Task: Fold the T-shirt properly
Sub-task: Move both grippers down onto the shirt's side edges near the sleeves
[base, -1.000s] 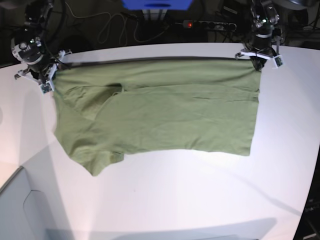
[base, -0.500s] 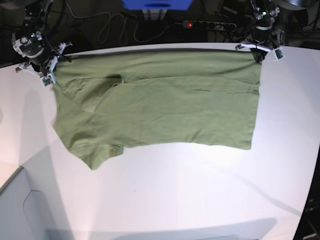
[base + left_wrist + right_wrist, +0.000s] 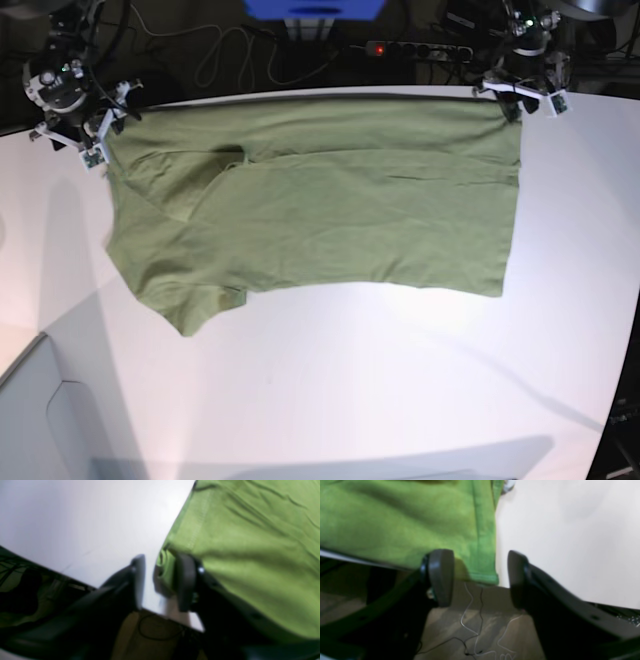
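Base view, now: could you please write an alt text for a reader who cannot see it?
Olive-green T-shirt lies partly folded on a white table, with the robot's open left hand and right hand at its two far corners.

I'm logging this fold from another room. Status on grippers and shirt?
Both grippers, left and right, open around cloth edge. T-shirt partly folded, lower-left part sticking out in base view. No obstruction seen.

The left hand (image 3: 166, 580) stands open, its blurred dark fingers parted around a crumpled corner of the green T-shirt (image 3: 240, 542). The shirt spreads rightward over the white desk (image 3: 107, 522), a crease running across it and a stitched seam beside its side edge. Past the desk's edge, a thin cable (image 3: 160, 639) curves below.
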Robot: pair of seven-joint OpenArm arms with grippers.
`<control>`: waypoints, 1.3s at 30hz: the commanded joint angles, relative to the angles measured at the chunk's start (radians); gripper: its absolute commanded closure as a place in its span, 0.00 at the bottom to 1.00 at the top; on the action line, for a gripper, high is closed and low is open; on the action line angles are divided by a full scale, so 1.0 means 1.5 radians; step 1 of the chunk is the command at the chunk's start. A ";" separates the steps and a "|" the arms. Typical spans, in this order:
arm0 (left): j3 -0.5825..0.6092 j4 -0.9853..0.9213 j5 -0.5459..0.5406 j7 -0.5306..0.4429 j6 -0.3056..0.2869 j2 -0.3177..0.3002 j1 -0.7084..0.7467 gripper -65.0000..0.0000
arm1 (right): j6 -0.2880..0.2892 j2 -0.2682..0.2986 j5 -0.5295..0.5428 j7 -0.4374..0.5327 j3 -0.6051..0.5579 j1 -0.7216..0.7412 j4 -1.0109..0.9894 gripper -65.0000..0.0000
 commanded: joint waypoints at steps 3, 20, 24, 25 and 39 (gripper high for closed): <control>-0.005 0.064 -0.003 -0.017 -0.002 -0.003 0.025 0.55 | 0.006 0.006 0.004 0.012 0.007 0.000 0.052 0.46; -0.043 0.143 0.005 -0.016 -0.004 0.015 -0.033 0.53 | 0.003 -0.062 0.004 -0.009 -0.223 0.037 0.094 0.98; -0.043 0.143 0.005 -0.016 -0.005 0.015 -0.055 0.52 | 0.003 -0.062 0.004 -0.014 -0.247 0.079 0.032 1.00; -0.043 0.140 0.005 -0.016 -0.005 0.015 -0.061 0.52 | 0.003 -0.063 0.004 -0.011 -0.250 0.084 0.015 1.00; -0.037 0.100 0.006 -0.015 -0.006 -0.007 -0.170 0.52 | 0.003 -0.063 0.004 -0.014 -0.250 0.174 -0.044 1.00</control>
